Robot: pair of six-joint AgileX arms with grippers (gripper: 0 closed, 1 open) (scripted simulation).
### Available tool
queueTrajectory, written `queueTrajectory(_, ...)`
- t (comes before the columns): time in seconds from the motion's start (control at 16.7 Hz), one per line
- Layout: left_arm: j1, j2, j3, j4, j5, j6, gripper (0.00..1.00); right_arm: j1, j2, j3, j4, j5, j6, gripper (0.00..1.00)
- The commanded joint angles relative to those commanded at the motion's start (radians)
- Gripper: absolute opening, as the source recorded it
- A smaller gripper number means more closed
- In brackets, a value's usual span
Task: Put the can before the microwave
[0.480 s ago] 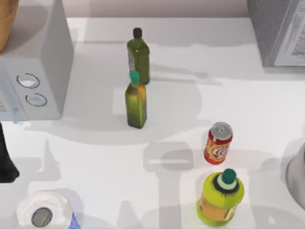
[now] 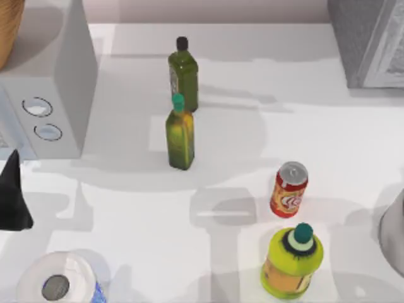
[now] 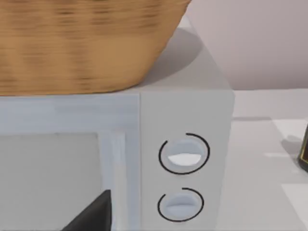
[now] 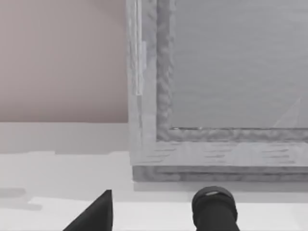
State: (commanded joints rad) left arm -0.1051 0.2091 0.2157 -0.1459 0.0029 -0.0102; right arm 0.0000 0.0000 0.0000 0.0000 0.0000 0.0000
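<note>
Meanwhile, left gripper point(image 2: 12, 196) sits at the surface's edge, just before the microwave point(image 2: 60, 95); against half a second ago its dark tip has risen toward the microwave's front panel. Fingers: cannot tell whether wide or narrow; one dark finger point(image 3: 94, 214) shows in the left wrist view, low against the microwave door, beside the two ringed dials point(image 3: 183, 178). A wicker basket point(image 3: 82, 43) rests on the microwave's top.

Can point(image 2: 289, 189) stands upright, well apart from the microwave, on the far side of the two olive bottles point(image 2: 180, 101) from it, with the fat yellow-green bottle point(image 2: 291, 262) just beside it. Unmoved, untouched. A paper roll point(image 2: 57, 284) lies near the left gripper.

Right gripper: one dark finger point(image 4: 94, 214) in the right wrist view, facing a darker grey box point(image 4: 216, 86); spread not readable.

Judgement: task barely begun. The left arm's shift has brought nothing nearer the can.
</note>
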Motion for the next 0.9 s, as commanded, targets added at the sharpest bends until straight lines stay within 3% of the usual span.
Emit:
queueTrajectory(0.3,-0.178,0.457,0.458,-0.274,-0.003,-0.02,1.0,0.0,0.0,0.0,0.0,0.0,0.0,1.0)
queueTrajectory(0.9,-0.586,1.658,1.562,-0.938,0.006,-0.073,1.0,0.0,0.0,0.0,0.0,0.0,0.0,1.0)
